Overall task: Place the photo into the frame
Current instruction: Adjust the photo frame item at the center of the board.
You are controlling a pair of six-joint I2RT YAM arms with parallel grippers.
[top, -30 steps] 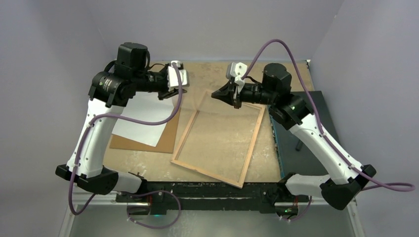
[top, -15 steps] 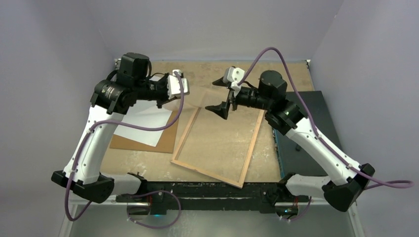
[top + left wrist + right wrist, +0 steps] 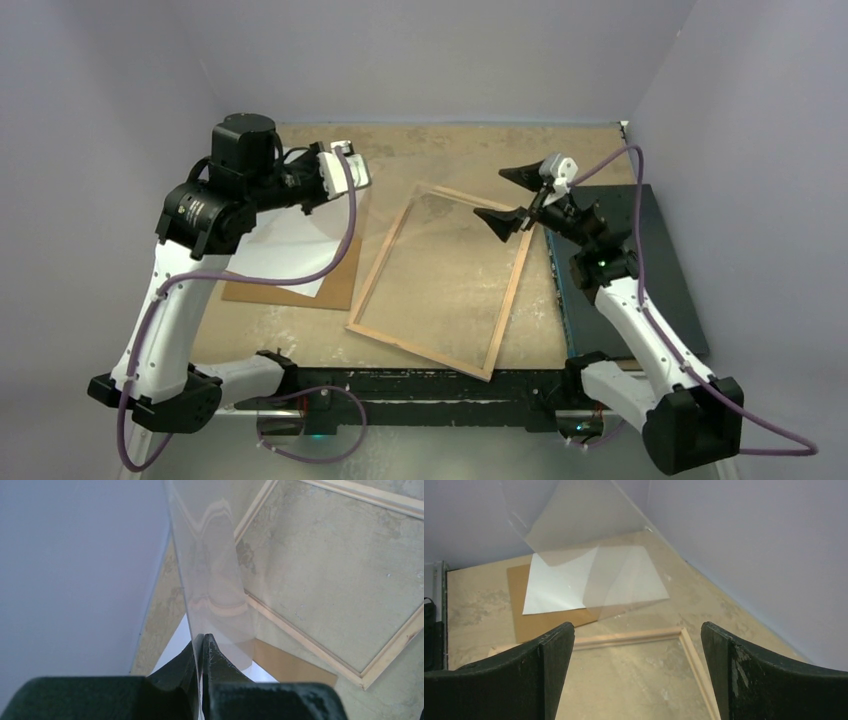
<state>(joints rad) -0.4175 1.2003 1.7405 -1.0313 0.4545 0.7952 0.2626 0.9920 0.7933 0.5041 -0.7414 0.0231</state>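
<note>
Clearing step: photo (image 3: 285, 255) not yet framed.
Aloft, the left jaws clench the clear sheet (image 3: 210, 580); the right jaws gape above the frame (image 3: 420, 350). The photo lies white-side up on the backing board (image 3: 335, 285), left of the frame; likely next, set the sheet aside.

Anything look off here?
The frame lies skewed to the table edge, wood back up. The left hand pinches a clear sheet up off the table. The photo lies white side up on the brown board.
</note>
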